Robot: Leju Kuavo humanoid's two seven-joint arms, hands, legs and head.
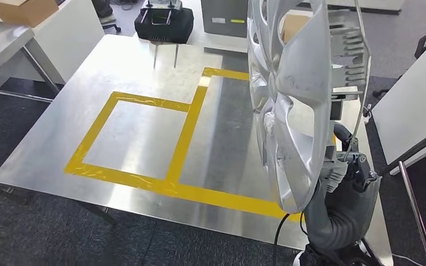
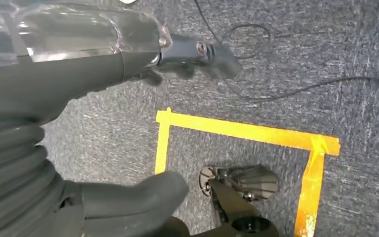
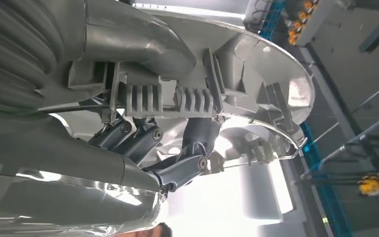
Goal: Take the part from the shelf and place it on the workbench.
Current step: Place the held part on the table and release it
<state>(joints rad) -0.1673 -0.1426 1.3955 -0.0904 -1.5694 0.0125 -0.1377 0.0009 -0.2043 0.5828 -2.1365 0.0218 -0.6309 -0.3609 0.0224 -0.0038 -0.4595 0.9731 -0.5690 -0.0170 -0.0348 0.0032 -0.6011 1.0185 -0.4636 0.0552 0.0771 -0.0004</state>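
The part is a large silver hubcap standing on edge, upright, above the right side of the metal workbench. My right hand holds it from below and behind, at its lower rim. In the right wrist view the dark fingers wrap through the ribbed back of the hubcap, with the thumb pressed on the other side. My left hand hangs over the carpeted floor; one dark finger stretches out, the thumb is well apart from it, and nothing lies between them.
Yellow tape marks rectangles on the workbench top. A black device stands at its far edge. A cardboard box sits on a grey table at far left, and a white table stands at right. Cables lie on the floor.
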